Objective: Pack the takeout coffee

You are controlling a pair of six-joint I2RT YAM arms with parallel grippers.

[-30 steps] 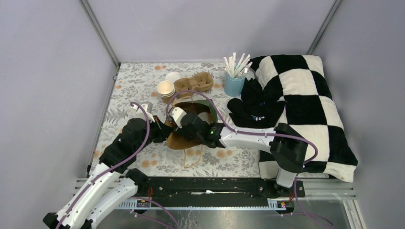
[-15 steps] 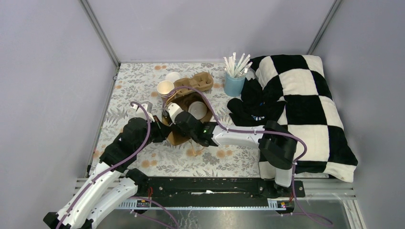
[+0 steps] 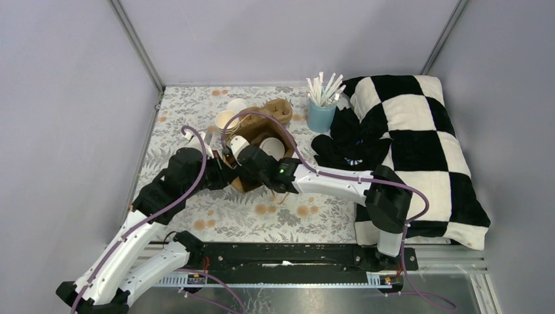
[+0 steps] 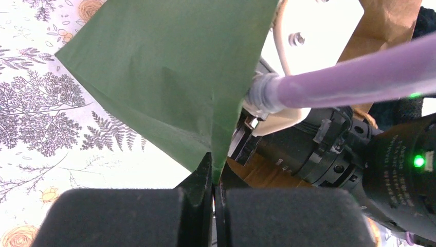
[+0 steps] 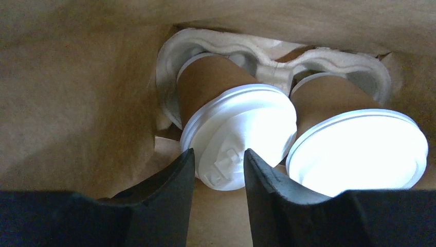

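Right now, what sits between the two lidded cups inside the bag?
In the right wrist view, the pale middle ridge of the pulp carrier stands between the left-hand cup and the right-hand cup lower down.

The bag (image 3: 241, 183) sits in the middle of the surface (image 3: 183, 118), and inside it a carrier (image 5: 267, 64) holds two cups side by side, the left cup (image 5: 211, 85) just beside the right cup (image 5: 321, 98). The right end effector (image 5: 219, 157) is in the bag's mouth, just before the left cup, while the left end effector (image 4: 212, 172) pinches the bag's rim from the left. Behind the bag there's a spare carrier (image 3: 278, 108), a straw holder (image 3: 321, 116) to its right, and the blanket (image 3: 419, 144) farther right.
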